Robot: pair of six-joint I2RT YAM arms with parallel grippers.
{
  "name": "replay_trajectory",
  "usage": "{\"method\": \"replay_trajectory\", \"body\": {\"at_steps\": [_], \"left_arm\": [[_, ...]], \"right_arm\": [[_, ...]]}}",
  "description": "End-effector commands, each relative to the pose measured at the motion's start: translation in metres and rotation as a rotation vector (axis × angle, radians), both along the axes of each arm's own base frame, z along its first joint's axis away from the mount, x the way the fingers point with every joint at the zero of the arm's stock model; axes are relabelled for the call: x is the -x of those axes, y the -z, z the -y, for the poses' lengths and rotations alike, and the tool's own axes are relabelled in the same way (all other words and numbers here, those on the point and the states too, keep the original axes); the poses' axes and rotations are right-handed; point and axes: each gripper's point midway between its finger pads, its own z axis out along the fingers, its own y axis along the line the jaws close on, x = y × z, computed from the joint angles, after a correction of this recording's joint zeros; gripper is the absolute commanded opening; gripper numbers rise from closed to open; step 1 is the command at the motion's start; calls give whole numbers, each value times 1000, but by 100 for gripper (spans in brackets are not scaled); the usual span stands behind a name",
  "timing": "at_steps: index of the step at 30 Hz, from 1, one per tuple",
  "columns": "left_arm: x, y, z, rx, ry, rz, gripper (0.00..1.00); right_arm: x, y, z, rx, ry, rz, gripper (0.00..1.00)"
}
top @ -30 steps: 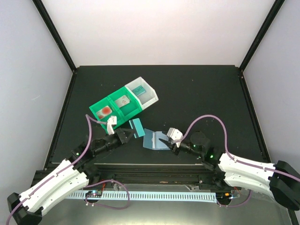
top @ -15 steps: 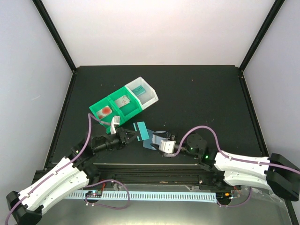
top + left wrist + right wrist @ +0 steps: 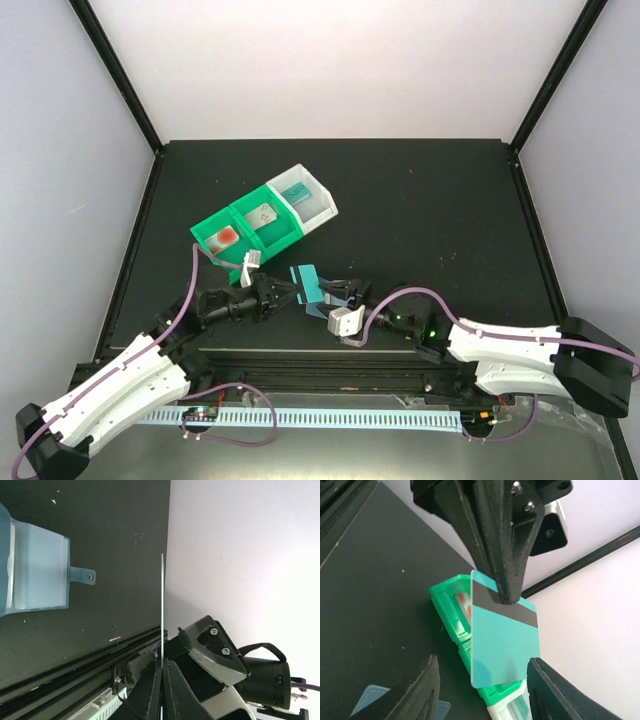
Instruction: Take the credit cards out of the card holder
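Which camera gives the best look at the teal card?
The right wrist view: the teal card faces it, black stripe visible, pinched by the left gripper. The left wrist view shows only its thin edge; the top view shows it small and tilted.

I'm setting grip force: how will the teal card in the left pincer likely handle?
Probably stiff: the teal card stands straight out from the left pincer, pinched near one edge, without sagging. Likely thin and light: edge-on in the left wrist view it is a mere line. Its smooth face may slip.
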Motion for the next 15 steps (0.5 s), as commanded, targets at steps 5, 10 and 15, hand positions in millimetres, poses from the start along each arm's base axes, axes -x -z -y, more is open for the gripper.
{"method": "replay_trajectory", "body": {"at_steps": [5, 10, 15], "left_arm": [[1, -13, 4, 57, 17, -2, 2], [2, -12, 4, 71, 17, -2, 1], [2, -20, 2, 132, 4, 30, 6]], "right_arm": [[2, -23, -8, -54, 3, 119, 36], [6, -31, -3, -110, 8, 137, 15], [13, -32, -1, -149, 9, 90, 1]]}}
